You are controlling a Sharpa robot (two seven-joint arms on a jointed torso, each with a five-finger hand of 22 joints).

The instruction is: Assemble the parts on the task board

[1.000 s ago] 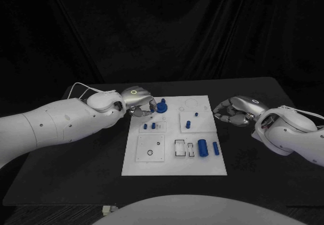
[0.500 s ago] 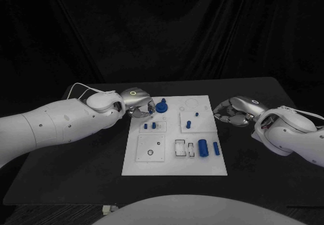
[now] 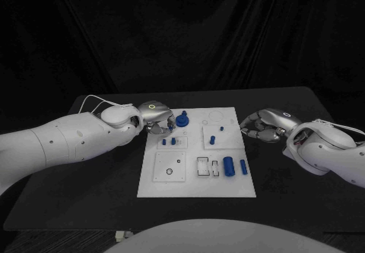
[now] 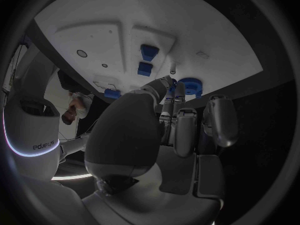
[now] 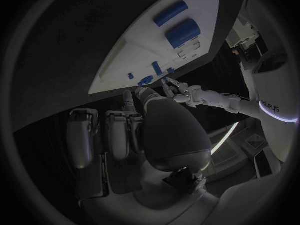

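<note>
Resting at far-left corner of task board (image 3: 228,191), left hand (image 3: 157,120) pinches small blue peg w/ fingertips. Right hand (image 3: 262,125) beside board's right edge, fingers curled, holding nothing.

White rectangular task board (image 3: 228,187), flat on the black table, long side running away from the robot. Blue gear-like part (image 3: 182,120) with a knob, standing at the far left corner of the board. Two short blue pegs (image 3: 169,141) upright in the left middle block. Small blue pin (image 3: 212,139) set in the right middle block, tiny blue stud (image 3: 221,128) beyond it. Fat blue cylinder (image 3: 228,166) and thinner blue cylinder (image 3: 243,166) lying side by side near the right edge.
</note>
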